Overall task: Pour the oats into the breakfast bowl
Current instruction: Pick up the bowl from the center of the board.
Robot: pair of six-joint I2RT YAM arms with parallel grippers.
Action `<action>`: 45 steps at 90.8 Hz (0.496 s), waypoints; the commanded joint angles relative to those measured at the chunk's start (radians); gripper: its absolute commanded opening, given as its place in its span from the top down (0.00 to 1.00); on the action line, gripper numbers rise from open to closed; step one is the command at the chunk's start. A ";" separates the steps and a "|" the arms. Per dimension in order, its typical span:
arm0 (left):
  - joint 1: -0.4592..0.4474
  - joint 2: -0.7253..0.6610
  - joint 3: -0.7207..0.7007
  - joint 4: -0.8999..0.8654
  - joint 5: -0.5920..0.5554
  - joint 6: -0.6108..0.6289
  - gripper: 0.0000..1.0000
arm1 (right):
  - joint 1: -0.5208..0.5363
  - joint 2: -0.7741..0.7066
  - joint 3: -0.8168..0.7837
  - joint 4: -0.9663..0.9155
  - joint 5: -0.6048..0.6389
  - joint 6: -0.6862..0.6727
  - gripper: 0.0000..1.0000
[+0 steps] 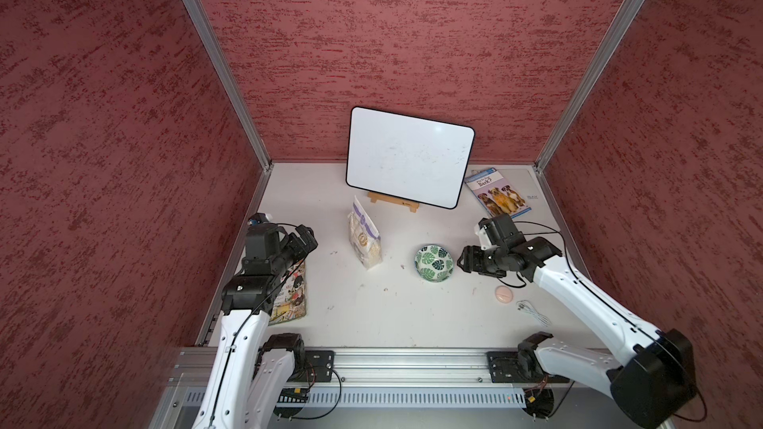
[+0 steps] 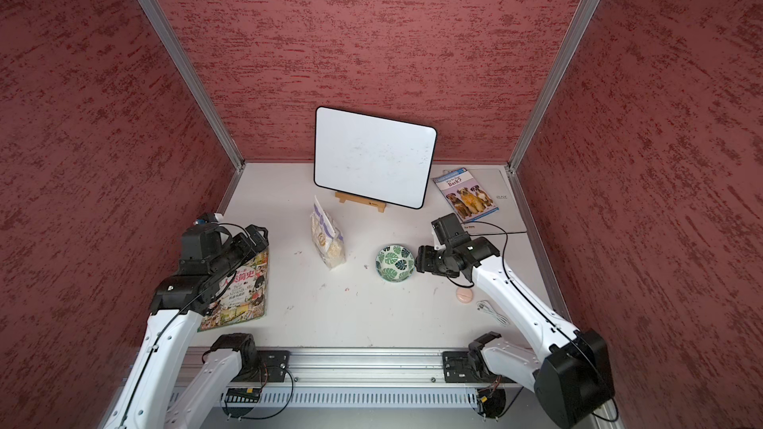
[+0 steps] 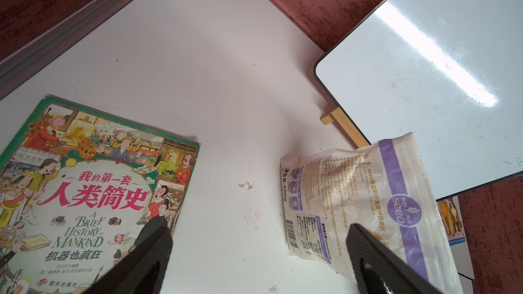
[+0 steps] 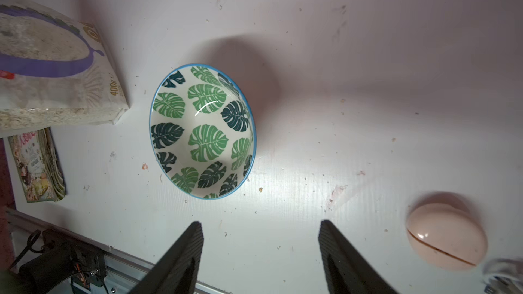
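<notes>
The oats pouch (image 1: 363, 241) (image 2: 328, 241) stands upright mid-table, clear with purple print and pale flakes inside. It also shows in the left wrist view (image 3: 353, 202) and the right wrist view (image 4: 51, 74). The breakfast bowl (image 1: 434, 262) (image 2: 395, 262) (image 4: 202, 131), white with green leaves, sits empty to the pouch's right. My left gripper (image 1: 307, 237) (image 3: 259, 230) hovers open left of the pouch, nothing between its fingers. My right gripper (image 1: 462, 262) (image 4: 261, 224) is just right of the bowl, jaws apart and empty, not touching it.
A whiteboard (image 1: 408, 156) leans on a wooden easel behind the pouch. A dog book (image 1: 497, 196) lies at the back right, and a picture book (image 1: 291, 295) under my left arm. A pink disc (image 1: 504, 294) and a white cable (image 1: 532, 311) lie near my right arm.
</notes>
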 commanded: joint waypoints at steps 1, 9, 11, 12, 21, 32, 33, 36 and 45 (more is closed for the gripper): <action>-0.001 -0.007 0.010 -0.002 -0.007 -0.008 0.00 | 0.069 0.090 0.029 0.031 0.112 0.019 0.38; -0.004 -0.009 0.006 -0.001 -0.008 -0.011 0.00 | 0.093 0.159 0.050 0.063 0.133 0.021 0.39; -0.005 -0.009 0.005 0.000 -0.009 -0.011 0.00 | 0.097 0.175 0.054 0.074 0.132 0.020 0.40; -0.004 -0.009 0.004 0.000 -0.010 -0.011 0.00 | 0.099 0.181 0.056 0.080 0.131 0.019 0.40; -0.002 -0.006 0.003 0.001 -0.016 -0.014 0.00 | 0.109 0.240 0.083 0.115 0.134 0.019 0.43; -0.003 -0.001 0.001 0.001 -0.018 -0.015 0.00 | 0.116 0.297 0.106 0.139 0.175 0.029 0.48; -0.003 -0.001 0.001 0.000 -0.018 -0.015 0.00 | 0.116 0.301 0.107 0.141 0.179 0.029 0.49; -0.003 -0.001 0.001 -0.001 -0.018 -0.016 0.00 | 0.116 0.313 0.112 0.148 0.188 0.033 0.51; -0.003 -0.004 0.001 0.000 -0.021 -0.017 0.00 | 0.116 0.355 0.132 0.171 0.198 0.038 0.55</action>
